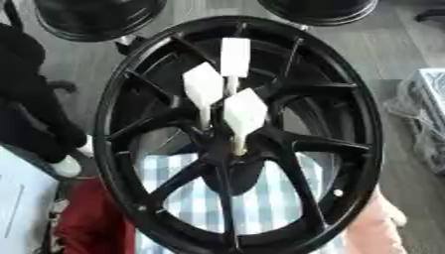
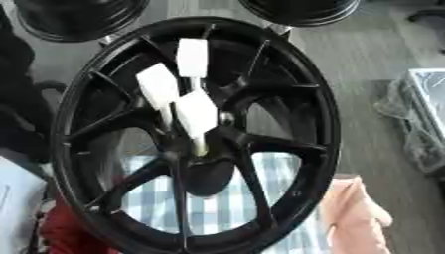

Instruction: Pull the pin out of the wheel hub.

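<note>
Standing near the middle of the view, one large black wheel [image 1: 370, 124] with thin spokes fills most of the picture, and it leans a little. Two more black wheels [image 1: 96, 17] [image 1: 317, 10] show partly at the far edge, so there are three wheels in total.

In the wheel hub [image 1: 260, 133] there are three pins, each with a cube-shaped white head on a pale thin shaft. The upper pin [image 1: 235, 55] has a rectangular head. The left pin [image 1: 202, 90] and the front pin [image 1: 245, 113] have heads turned like diamonds. All three shafts go down into the hub, close together, and the heads stand apart from each other above it.

Through the spokes a blue and white checked cloth [image 1: 260, 198] is visible. A red thing [image 1: 87, 223] lies at the lower left, and a peach-coloured shape [image 2: 352, 213] is beside the rim at the lower right.

At the left edge a person's legs in dark trousers are next to the rim. No hand is on the pins.
</note>
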Motion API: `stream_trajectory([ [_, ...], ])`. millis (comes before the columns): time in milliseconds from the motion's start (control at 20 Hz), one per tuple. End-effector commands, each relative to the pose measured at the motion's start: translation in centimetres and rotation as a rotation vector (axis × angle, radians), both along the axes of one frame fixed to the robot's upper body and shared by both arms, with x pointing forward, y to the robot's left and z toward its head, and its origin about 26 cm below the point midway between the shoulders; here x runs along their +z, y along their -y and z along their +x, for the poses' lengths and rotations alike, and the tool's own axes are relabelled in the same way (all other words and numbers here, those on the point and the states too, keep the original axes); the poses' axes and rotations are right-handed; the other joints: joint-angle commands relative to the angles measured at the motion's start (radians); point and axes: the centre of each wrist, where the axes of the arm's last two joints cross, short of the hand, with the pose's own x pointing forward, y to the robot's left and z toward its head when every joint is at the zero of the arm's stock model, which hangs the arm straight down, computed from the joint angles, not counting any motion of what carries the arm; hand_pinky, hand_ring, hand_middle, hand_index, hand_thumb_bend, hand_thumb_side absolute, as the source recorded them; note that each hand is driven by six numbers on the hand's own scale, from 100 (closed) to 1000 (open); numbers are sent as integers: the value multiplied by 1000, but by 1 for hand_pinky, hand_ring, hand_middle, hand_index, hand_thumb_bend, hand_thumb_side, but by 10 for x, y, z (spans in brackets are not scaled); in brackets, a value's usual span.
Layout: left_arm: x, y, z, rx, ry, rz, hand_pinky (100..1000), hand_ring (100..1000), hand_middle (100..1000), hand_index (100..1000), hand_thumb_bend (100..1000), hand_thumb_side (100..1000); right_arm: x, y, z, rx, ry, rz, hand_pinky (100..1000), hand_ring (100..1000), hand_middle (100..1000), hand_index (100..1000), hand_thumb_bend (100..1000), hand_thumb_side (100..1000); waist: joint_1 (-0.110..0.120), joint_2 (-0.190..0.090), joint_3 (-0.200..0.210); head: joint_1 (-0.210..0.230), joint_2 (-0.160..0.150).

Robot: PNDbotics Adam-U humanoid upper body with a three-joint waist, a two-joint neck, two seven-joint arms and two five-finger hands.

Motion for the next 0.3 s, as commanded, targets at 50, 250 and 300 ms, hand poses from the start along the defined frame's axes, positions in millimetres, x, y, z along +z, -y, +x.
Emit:
stream_trajectory([
  [50, 11, 0, -1, -10, 31, 18, 740, 798, 704, 718, 246, 611, 5, -14, 4, 33, 24, 21, 777, 748, 673, 779, 100, 500, 1, -22, 0, -4, -14],
  [250, 10, 1, 0, -17, 31, 14, 739, 799, 705, 718, 246, 610, -4, -34, 13, 85, 10, 58, 784, 767, 699, 792, 100, 536, 6, -21, 2, -6, -17],
  [300, 10, 2, 0, -17, 32, 13, 740, 799, 705, 718, 247, 610, -7, -37, 15, 96, 6, 67, 784, 767, 700, 792, 100, 544, 8, -21, 3, -6, -18],
])
